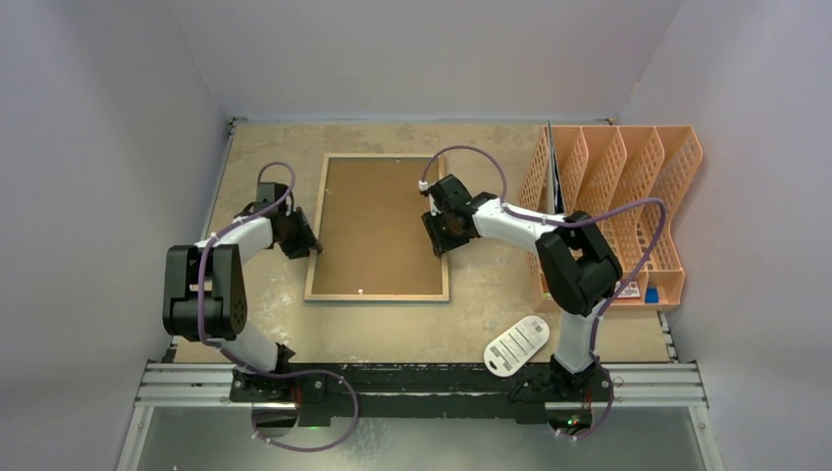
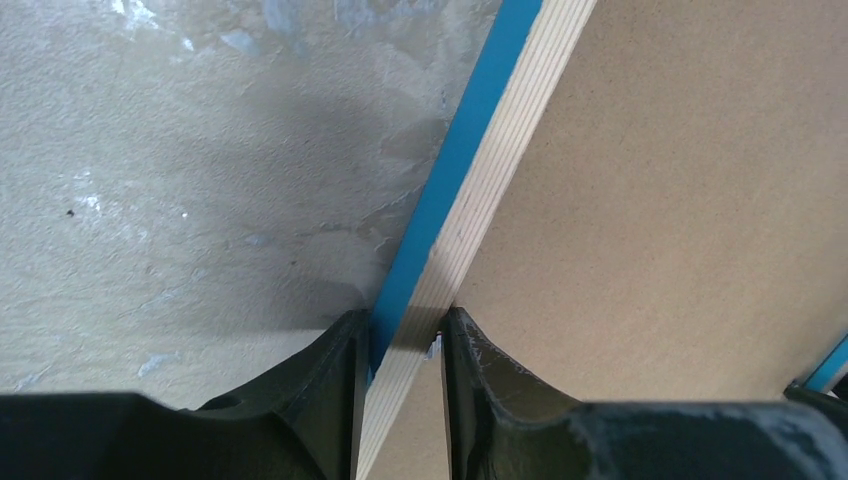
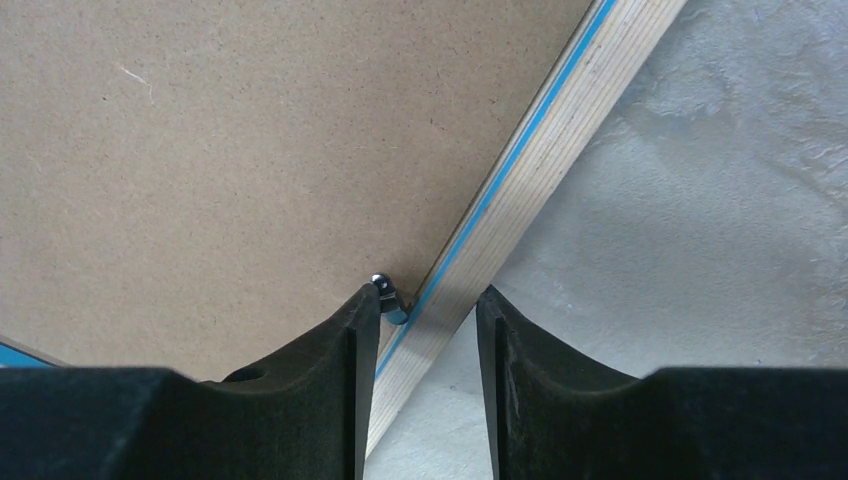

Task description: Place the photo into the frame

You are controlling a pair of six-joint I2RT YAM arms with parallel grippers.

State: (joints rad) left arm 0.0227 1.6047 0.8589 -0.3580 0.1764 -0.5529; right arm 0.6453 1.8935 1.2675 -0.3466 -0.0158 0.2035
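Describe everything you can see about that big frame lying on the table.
The frame lies flat and face down on the table. It has a thin pale wood border, bright blue along its outer edge, around a brown backing board. A small metal clip sits at one inner edge. The left gripper pinches its left rail; the right gripper straddles the right rail.

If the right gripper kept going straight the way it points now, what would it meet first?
Most likely the frame: its wooden border sits between the fingers of the right gripper, straight ahead. How much gap remains is hard to judge.
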